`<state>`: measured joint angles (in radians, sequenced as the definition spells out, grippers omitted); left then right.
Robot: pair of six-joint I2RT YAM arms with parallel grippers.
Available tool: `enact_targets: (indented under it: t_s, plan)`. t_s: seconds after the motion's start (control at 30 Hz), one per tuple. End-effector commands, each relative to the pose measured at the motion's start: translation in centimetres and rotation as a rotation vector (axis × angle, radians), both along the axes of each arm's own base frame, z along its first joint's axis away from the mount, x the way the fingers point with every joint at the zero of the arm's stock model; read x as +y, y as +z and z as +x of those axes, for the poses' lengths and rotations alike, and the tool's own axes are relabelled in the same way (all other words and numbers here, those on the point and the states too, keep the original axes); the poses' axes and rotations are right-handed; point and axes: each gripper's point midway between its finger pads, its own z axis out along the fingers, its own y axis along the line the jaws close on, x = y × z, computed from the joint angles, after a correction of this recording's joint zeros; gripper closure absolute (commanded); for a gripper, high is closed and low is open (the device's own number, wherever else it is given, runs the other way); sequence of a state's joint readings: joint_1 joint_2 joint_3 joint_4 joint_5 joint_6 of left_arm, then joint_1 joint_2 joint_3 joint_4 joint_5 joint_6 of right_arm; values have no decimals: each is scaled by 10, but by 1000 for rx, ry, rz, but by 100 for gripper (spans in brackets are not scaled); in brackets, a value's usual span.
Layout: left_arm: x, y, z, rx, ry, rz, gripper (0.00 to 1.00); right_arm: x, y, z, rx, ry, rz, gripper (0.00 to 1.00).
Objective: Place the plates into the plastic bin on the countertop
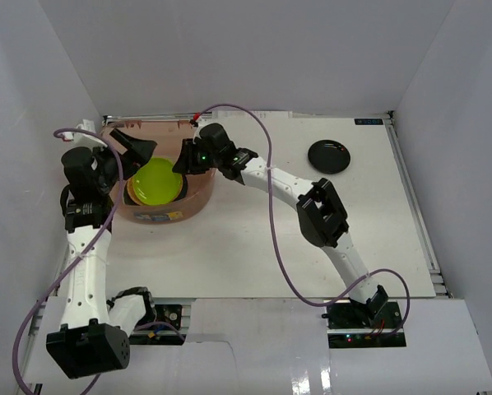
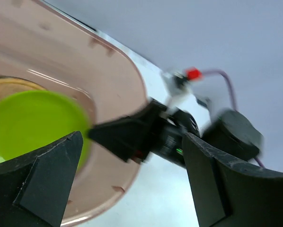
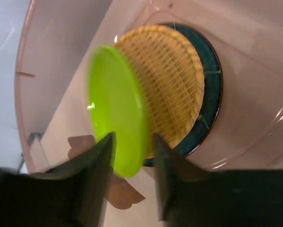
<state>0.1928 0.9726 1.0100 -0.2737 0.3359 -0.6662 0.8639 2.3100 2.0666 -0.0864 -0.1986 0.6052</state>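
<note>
On the white countertop [image 1: 254,247], the translucent pinkish-brown plastic bin [image 1: 192,206] sits at the left, toward the back, with both arms reaching to it. The right gripper [image 3: 133,141] hangs at the bin's right rim with its jaws only narrowly parted. The lower rim of the lime green plate [image 3: 115,104] lies between them, and a sliver of gap shows beside one finger, so they are not pinched on it. That plate stands tilted inside the bin, over the orange woven-look plate [image 3: 170,80], which lies flat on a larger dark teal-rimmed plate [image 3: 213,90] on the bin's floor. The left gripper [image 2: 132,137] hovers over the bin's far left side, jaws spread wide and holding nothing. A black plate [image 1: 328,156] lies alone on the countertop, well to the right of the bin.
</note>
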Motion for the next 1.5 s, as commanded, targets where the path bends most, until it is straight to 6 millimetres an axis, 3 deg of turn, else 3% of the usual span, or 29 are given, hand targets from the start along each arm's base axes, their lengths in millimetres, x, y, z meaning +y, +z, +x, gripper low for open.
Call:
enact_targets:
  t_s: [0.0,0.03,0.1,0.17,0.2,0.23,0.27,0.3,0.33,0.37,0.4,0.43,0.5,0.53,0.6,0.63,0.73,0.8,0.83,0.87,1.03,1.1,1.2,1.23,1.27,1.3,1.4,1.43,1.47]
  plan:
    - [-55,-1,-17,-13,-280,-26,4,14,29,4,-34,-8,61,53]
    - [-63,-1,-21,-19,-320,-19,4,14,35,5,-49,-7,69,30]
    - [-83,1,-32,-38,-395,-3,3,5,66,13,-138,-28,84,20]
    - [-106,6,-47,-59,-510,-6,3,-16,90,31,-195,-68,92,19]
    - [-112,7,-51,-66,-545,-8,2,-34,108,33,-217,-86,102,19]
    - [-132,10,-65,-74,-640,-16,2,-58,121,51,-236,-118,128,23]
    - [-139,11,-71,-84,-682,-16,2,-76,127,59,-250,-139,143,25]
    - [-147,13,-78,-96,-723,-12,2,-104,119,54,-235,-168,131,27]
    - [-153,14,-86,-110,-761,-7,2,-143,119,73,-239,-241,135,33]
    - [-167,14,-99,-123,-838,-2,2,-169,120,84,-268,-301,152,36]
    - [-175,16,-108,-152,-888,4,2,-203,89,79,-224,-357,105,37]
    - [-188,12,-124,-162,-963,1,2,-253,75,101,-211,-481,72,37]
    - [-202,11,-145,-203,-1057,13,2,-310,46,110,-168,-606,14,37]
    - [-207,7,-153,-209,-1091,19,2,-359,5,114,-97,-705,-48,37]
    - [-217,-4,-172,-226,-1155,41,2,-406,-25,116,-48,-821,-104,37]
    - [-221,-7,-179,-232,-1180,45,2,-446,-48,116,-10,-916,-146,36]
    - [-223,-24,-186,-237,-1203,63,2,-504,-79,118,41,-1055,-208,36]
    - [-224,-38,-184,-209,-1209,68,2,-518,-103,121,114,-1072,-195,36]
    - [-225,-43,-182,-203,-1211,77,2,-538,-109,123,139,-1101,-175,36]
    - [-226,-48,-180,-193,-1212,79,2,-545,-125,126,173,-1115,-179,36]
    - [-233,-69,-168,-163,-1215,94,2,-537,-151,144,260,-1049,-103,39]
    - [-234,-74,-163,-155,-1204,101,2,-531,-162,150,288,-1039,-66,52]
    - [-233,-77,-158,-153,-1192,122,2,-527,-165,153,299,-1048,8,92]
    - [-232,-77,-157,-159,-1177,128,2,-524,-160,152,280,-1039,39,92]
    - [-230,-77,-154,-165,-1151,143,2,-523,-136,159,203,-1031,86,92]
    - [-229,-75,-153,-175,-1139,152,2,-520,-131,155,197,-1021,105,92]
    - [-225,-68,-148,-191,-1091,160,2,-499,-65,152,69,-923,215,92]
    - [-224,-61,-147,-209,-1075,158,2,-490,-27,148,-5,-876,243,92]
    - [-224,-54,-146,-232,-1063,157,2,-482,-7,145,-46,-843,247,92]
